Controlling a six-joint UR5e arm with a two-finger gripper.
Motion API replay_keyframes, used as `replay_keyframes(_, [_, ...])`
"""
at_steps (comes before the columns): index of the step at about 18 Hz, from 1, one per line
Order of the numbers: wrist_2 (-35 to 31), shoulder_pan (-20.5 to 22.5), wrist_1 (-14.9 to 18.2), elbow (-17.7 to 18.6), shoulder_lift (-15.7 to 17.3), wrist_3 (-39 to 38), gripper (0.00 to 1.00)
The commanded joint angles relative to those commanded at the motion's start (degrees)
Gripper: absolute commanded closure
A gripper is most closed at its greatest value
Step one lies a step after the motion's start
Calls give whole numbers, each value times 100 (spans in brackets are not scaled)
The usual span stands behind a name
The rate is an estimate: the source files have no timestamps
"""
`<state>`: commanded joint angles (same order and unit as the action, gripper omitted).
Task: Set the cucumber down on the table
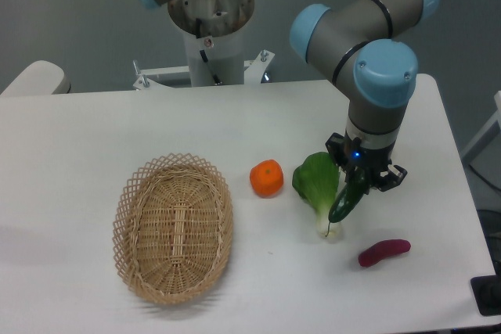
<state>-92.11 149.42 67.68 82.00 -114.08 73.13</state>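
Observation:
The dark green cucumber (347,199) hangs tilted in my gripper (358,180), its lower tip close over the white table (78,162), just right of the leafy vegetable's white stalk. The gripper is shut on the cucumber's upper end and points straight down at the table's right side. I cannot tell whether the cucumber's tip touches the tabletop.
A light-green leafy vegetable (317,181) lies right beside the cucumber on its left. An orange fruit (267,178) sits left of that. A purple-red elongated vegetable (383,252) lies in front right. An oval wicker basket (174,228) stands at the front left.

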Motion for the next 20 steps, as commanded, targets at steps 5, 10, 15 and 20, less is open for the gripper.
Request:
replay_keyframes(5, [-26, -131, -9, -44, -123, -97, 78])
replay_keyframes(10, [-53, -535, -430, -44, -483, -920, 79])
replay_keyframes(15, [-360, -870, -835, -53, -887, -2256, 78])
replay_keyframes(20, [-334, -1072, -967, -18, -1169, -3252, 78])
